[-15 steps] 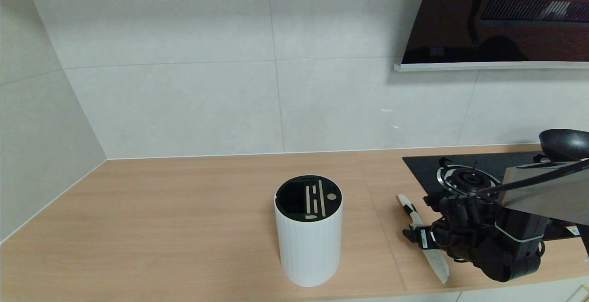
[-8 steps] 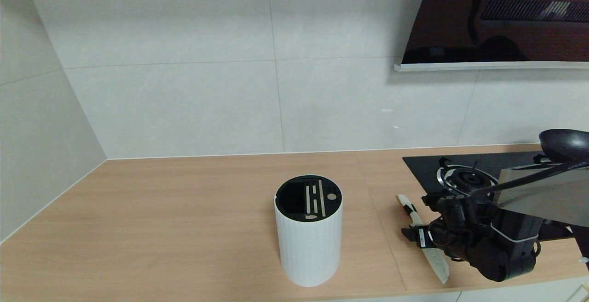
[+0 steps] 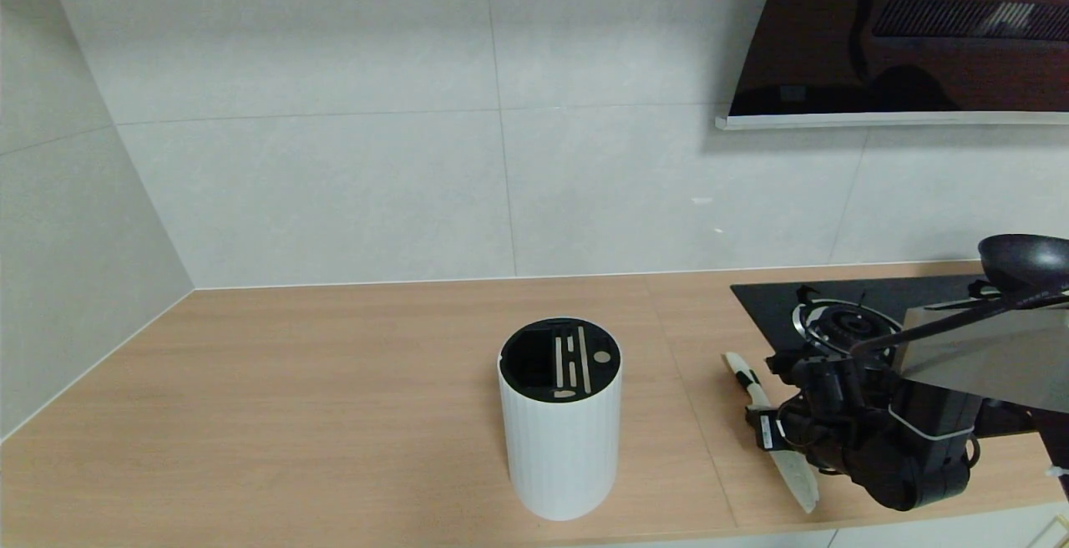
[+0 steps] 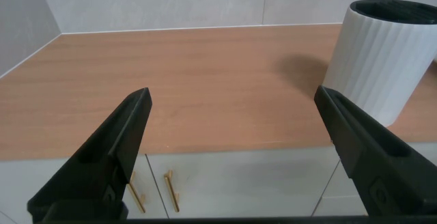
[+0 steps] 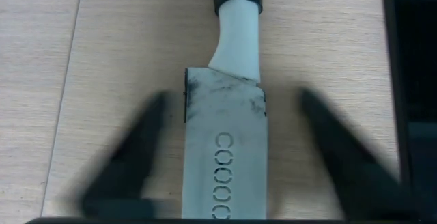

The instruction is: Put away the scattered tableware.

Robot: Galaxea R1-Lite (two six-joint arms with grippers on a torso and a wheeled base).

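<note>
- While the left gripper hangs spread by the tabletop's front edge, it holds nothing.
- Right gripper, spread, straddles the knife lying flat near the hob: closing on the thin blade could skid or tilt it.
- White slotted holder stands apart; a skewed grasp may miss its slots.

Black hob set in wooden counter, dark hood above.

right arm: black, bulky | white label | left end effector: black wedges
</note>
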